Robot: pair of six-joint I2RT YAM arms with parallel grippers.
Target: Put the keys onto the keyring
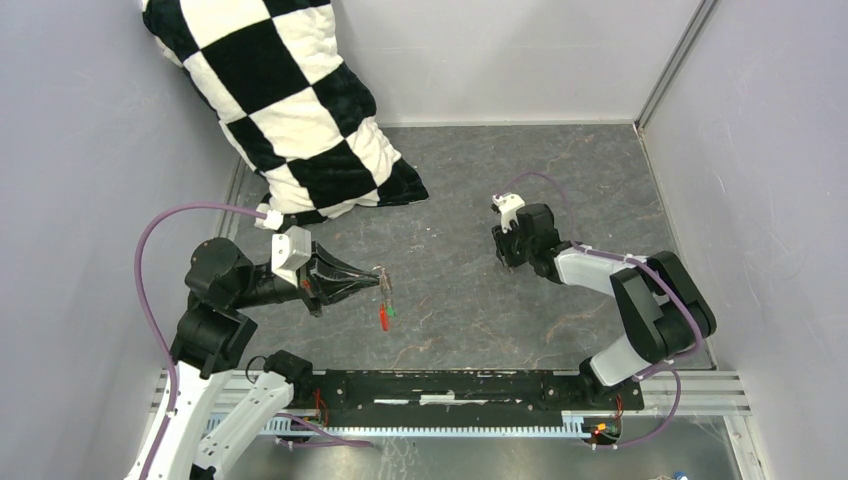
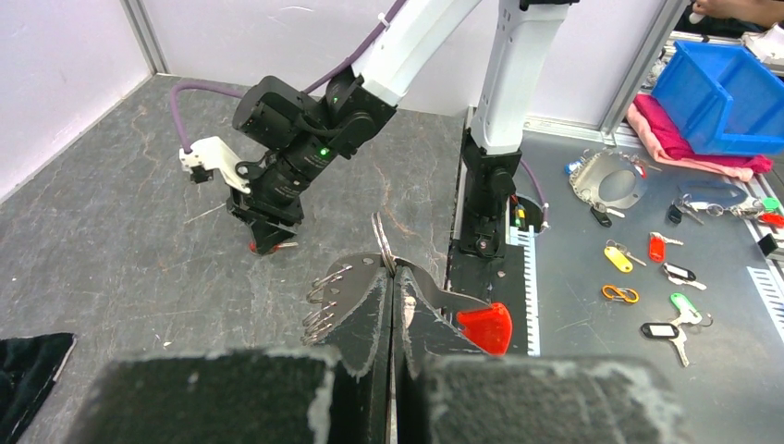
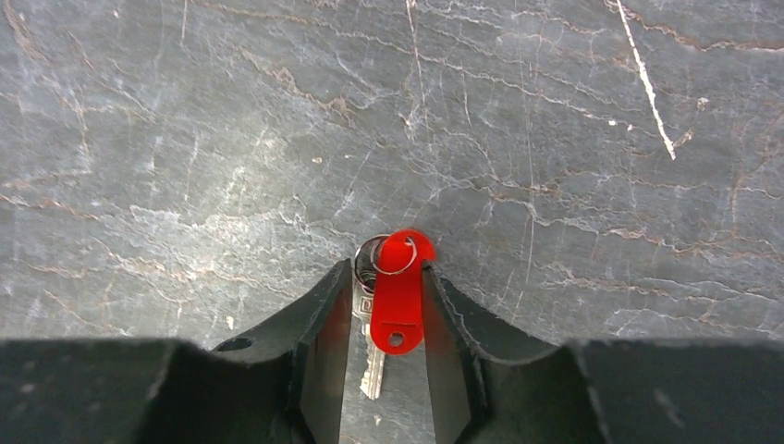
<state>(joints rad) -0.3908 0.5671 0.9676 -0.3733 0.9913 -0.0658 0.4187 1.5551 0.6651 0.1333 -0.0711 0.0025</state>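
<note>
Early stage. We have the left gripper clamped shut on the keyring, held above the table with its red tag dangling. The keys lie on the table between the right gripper fingers. These are partly open, and we can't tell if they're pinching yet. Left to do: lift the keys and thread them on. No legible writing, and the silver key stamp is unreadable.

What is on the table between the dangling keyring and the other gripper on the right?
Nothing. The top view shows only bare grey table between the keyring and the right gripper.
</note>
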